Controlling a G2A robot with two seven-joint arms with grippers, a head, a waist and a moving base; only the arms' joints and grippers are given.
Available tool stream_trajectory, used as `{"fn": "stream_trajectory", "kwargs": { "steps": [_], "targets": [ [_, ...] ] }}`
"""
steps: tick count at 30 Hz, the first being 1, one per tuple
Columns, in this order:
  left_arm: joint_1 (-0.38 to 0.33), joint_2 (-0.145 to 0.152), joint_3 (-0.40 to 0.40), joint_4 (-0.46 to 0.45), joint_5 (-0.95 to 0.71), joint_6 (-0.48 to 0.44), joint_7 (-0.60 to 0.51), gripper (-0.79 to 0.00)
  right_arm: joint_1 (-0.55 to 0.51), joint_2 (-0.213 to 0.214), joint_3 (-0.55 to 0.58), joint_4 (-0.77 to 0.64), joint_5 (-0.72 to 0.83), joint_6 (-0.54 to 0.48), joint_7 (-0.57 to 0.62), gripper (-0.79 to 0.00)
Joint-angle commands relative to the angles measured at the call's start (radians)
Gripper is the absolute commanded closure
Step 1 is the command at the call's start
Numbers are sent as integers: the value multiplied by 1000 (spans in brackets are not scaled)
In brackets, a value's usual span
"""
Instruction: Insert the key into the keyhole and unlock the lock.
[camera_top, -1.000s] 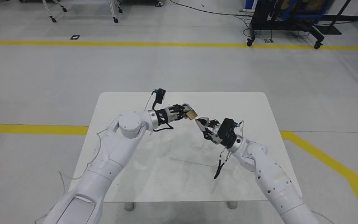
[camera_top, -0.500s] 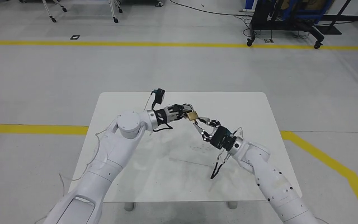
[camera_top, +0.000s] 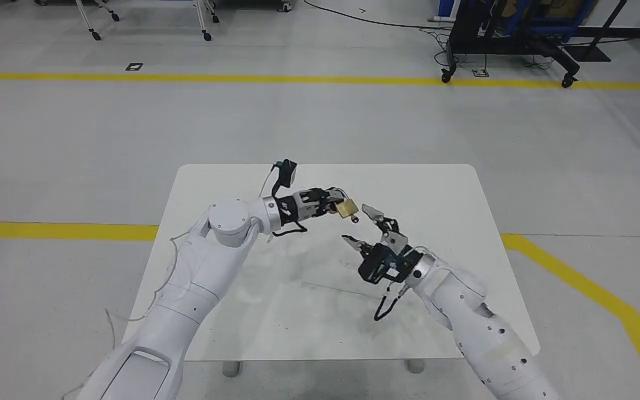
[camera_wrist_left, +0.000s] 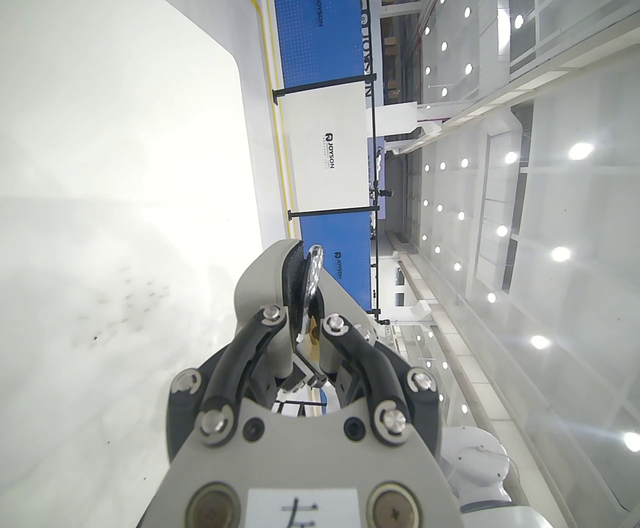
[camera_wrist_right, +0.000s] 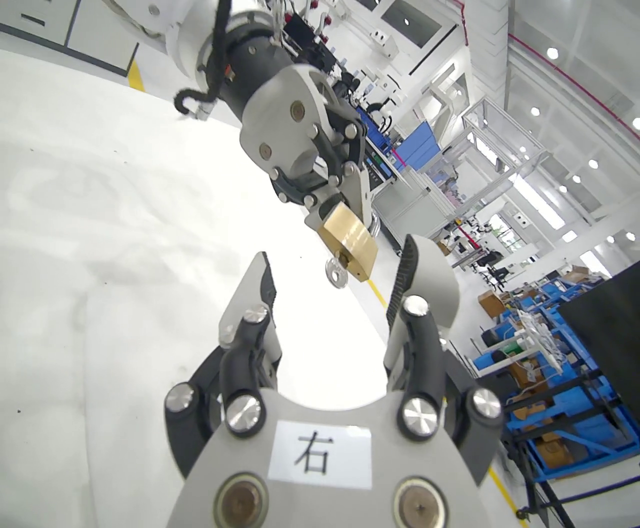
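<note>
Brass padlock (camera_wrist_right: 350, 245), key (camera_wrist_right: 336, 272) inserted per right wrist view, gripped by left end effector (camera_wrist_right: 340, 202); right end effector (camera_wrist_right: 339, 265) wide.

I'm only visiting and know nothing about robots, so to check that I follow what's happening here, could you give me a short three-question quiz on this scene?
1. True or false: the right hand is shut on the key.
2. Pick one: the brass padlock is A) shut in a box, B) gripped in the left hand, C) hanging from a hook.
3. Fill the gap: the key's blade sits in the padlock's ____.

Key
1. False: the right hand is open and apart from the key.
2. B.
3. Keyhole; only the key's round head sticks out.
</note>
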Motion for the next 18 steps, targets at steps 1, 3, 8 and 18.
{"fn": "stream_trajectory", "kwargs": {
  "steps": [1,3,8,18],
  "targets": [
    [0,0,1,-1,4,-2,-5,0,-8,8,48,18,102,-85,-118,-785],
    [0,2,1,-3,16,-6,-8,0,-15,13,73,22,127,-124,-167,-785],
    [-5,10,10,-9,86,9,-45,0,-15,13,73,22,127,-124,-167,-785],
    [-68,-2,190,14,412,185,-127,0,-15,13,73,22,127,-124,-167,-785]
  ]
}}
